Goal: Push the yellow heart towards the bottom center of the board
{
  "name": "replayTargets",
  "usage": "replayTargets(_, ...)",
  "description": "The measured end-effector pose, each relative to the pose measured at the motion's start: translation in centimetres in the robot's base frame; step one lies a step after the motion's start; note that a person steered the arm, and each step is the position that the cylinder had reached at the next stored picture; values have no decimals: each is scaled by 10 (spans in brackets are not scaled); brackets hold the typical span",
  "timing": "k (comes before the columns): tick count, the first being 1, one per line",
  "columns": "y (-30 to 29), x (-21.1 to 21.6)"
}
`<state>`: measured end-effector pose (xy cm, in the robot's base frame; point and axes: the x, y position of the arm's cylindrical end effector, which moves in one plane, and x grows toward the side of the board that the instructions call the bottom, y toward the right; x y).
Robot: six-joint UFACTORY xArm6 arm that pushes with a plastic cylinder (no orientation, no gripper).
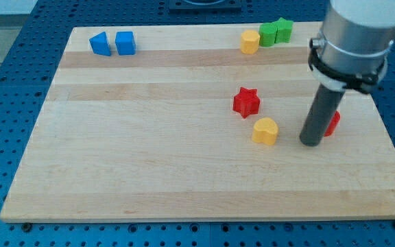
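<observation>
The yellow heart [265,130] lies on the wooden board [149,165], right of centre. My tip [311,142] stands on the board just to the right of the heart, with a small gap between them. A red block [332,123] sits right behind the rod, mostly hidden by it, so its shape is unclear. A red star [246,102] lies just above and left of the heart.
At the view's top right stand a yellow block [250,41] and two green blocks [268,33] [284,29] in a row. At the top left stand a blue triangular block [100,44] and a blue cube [125,42].
</observation>
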<state>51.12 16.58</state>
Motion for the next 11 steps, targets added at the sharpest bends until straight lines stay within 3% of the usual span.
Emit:
replayTargets(1, -13, 9)
replayTargets(3, -90, -55)
replayTargets(4, -139, -42)
replayTargets(6, -118, 4)
replayTargets(7, -144, 18)
replayTargets(8, -126, 60)
replayTargets(9, -68, 68)
replayTargets(10, -48, 95)
replayTargets(11, -65, 107)
